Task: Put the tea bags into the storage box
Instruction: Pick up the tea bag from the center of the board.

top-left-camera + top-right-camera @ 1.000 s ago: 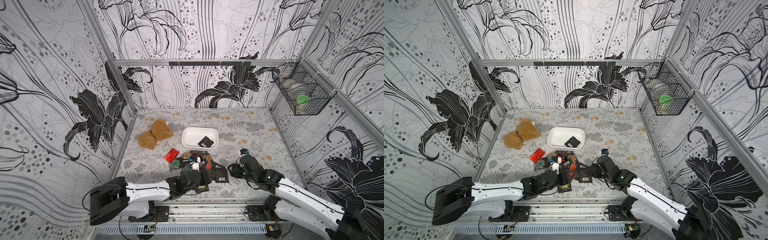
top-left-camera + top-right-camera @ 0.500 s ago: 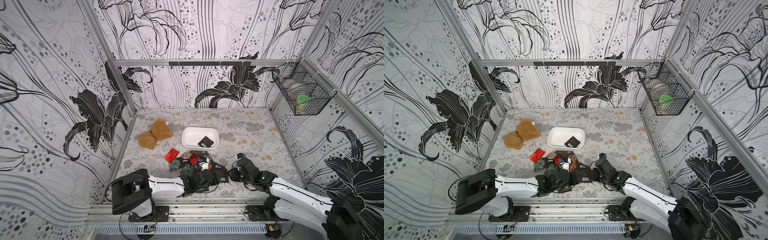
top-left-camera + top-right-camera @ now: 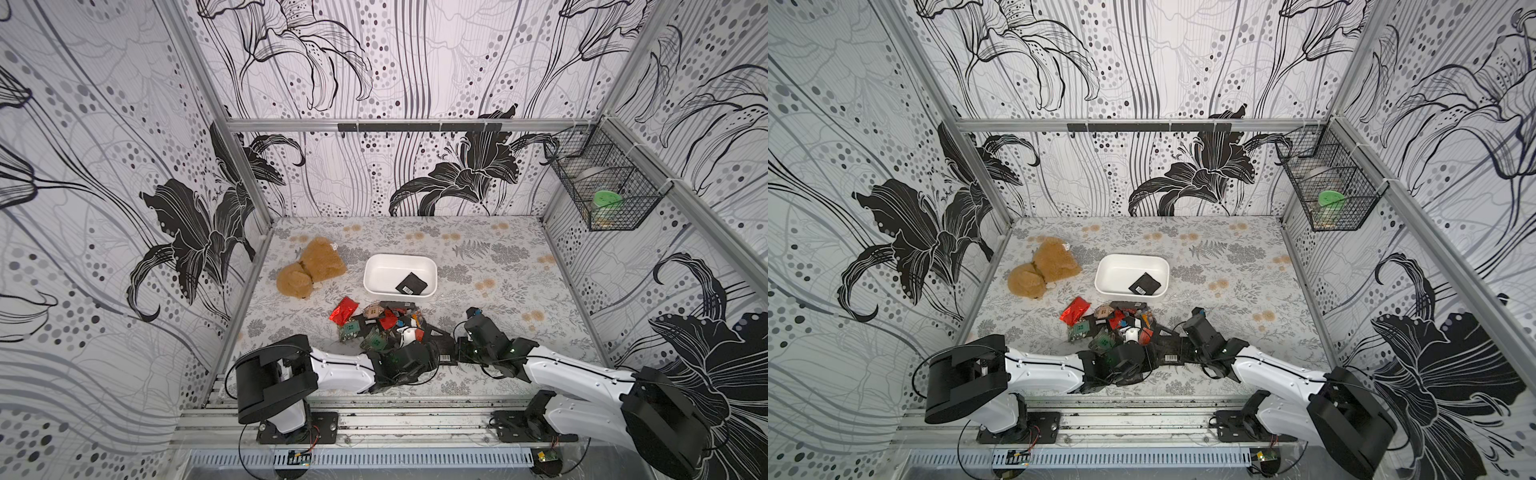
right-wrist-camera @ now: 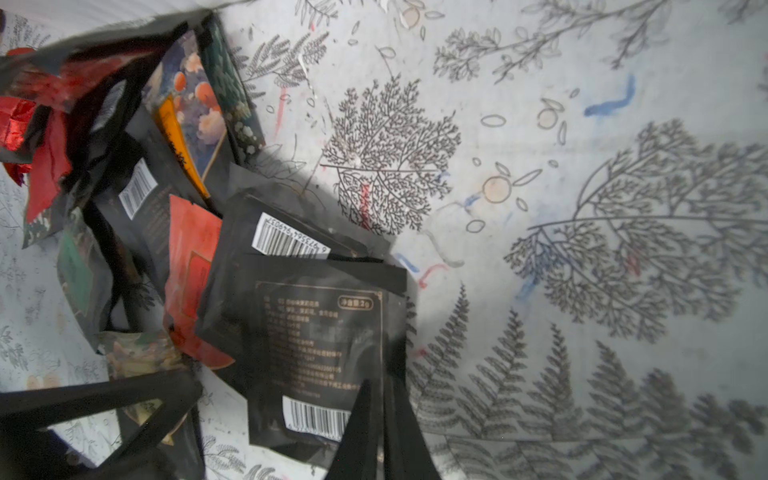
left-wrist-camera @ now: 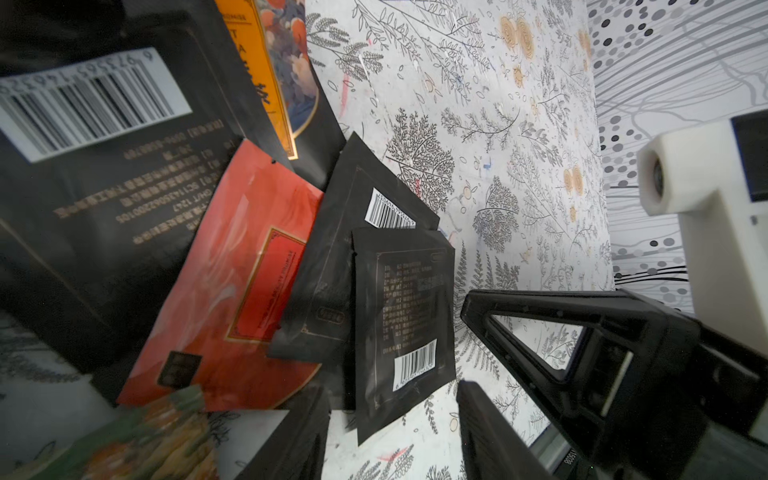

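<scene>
Jaws of the right gripper (image 4: 376, 386) are clamping a black tea bag (image 4: 316, 345) by its edge at the near right of the heap (image 3: 382, 328). The left gripper (image 5: 392, 388) is holding its jaws apart. Lifting slowly should be keeping the heap from dragging along, before carrying the bag far to the storage box (image 3: 386, 270).

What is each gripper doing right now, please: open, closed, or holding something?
Left gripper: open, holding nothing.
Right gripper: closed on the edge of a black square foil tea bag with a barcode.

Right end effector (image 4: 380, 409), earlier open, now tight on black sachet (image 4: 316, 332)
</scene>
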Motion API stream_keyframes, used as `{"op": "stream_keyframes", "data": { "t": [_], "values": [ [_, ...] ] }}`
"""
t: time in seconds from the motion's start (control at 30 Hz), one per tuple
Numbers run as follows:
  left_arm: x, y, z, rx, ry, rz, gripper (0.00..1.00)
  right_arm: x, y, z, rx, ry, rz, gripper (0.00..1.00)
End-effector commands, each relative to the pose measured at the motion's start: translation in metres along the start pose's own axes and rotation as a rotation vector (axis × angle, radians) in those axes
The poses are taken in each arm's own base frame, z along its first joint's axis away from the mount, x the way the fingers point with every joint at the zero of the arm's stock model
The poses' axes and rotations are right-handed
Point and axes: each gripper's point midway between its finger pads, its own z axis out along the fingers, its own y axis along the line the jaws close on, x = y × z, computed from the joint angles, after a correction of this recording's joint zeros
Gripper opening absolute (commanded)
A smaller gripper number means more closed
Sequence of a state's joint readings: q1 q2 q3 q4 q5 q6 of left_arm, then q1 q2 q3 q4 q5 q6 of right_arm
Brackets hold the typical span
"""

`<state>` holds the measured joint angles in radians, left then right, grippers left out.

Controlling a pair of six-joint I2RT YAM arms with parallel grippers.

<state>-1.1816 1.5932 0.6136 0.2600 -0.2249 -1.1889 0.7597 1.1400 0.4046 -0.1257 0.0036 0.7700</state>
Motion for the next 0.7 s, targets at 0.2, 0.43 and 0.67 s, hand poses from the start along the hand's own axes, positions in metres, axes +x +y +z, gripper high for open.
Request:
{"op": "stream_keyframes", "data": {
  "t": [0.2,0.43,0.67],
  "values": [
    [-0.002,-0.01,0.011,0.027,-0.001,-0.003,0.51,0.005,-0.005,0.007,0.017,0.013,-0.001,0.08],
    [-0.001,-0.009,0.012,0.025,-0.003,-0.007,0.46,0.011,-0.012,0.012,0.037,0.028,0.002,0.08],
    [-0.001,0.004,0.02,-0.039,-0.004,0.006,0.39,0.014,-0.018,0.019,0.073,0.05,-0.004,0.08]
  ]
}}
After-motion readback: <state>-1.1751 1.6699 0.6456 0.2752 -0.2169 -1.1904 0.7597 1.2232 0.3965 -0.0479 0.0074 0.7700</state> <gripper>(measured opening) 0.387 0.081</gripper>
